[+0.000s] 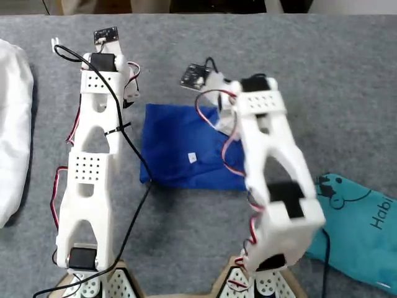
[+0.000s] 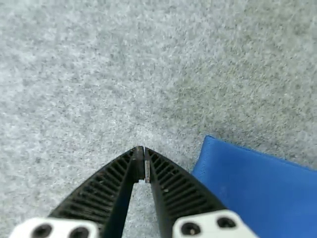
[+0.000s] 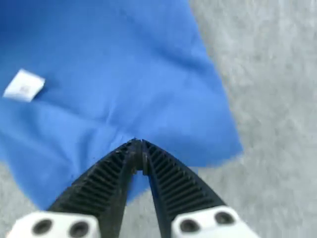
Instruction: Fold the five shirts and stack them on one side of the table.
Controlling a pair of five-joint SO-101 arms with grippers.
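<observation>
High view: left jaws and right jaws pressed together, empty, by folded blue cloth shirt point(image 1: 180, 149); dragging could undo its fold.

You're looking at a robot test bench, a lab or workshop by the look of it, though the room beyond is hard to make out. A grey felt-like cover runs across the whole table point(image 1: 347, 68). The left arm point(image 1: 93, 167) and right arm point(image 1: 273, 161) are white plastic, with bare wires point(image 1: 124, 138) looped along them, and they stand on a wooden mount point(image 1: 218, 287) at the near edge.
</observation>
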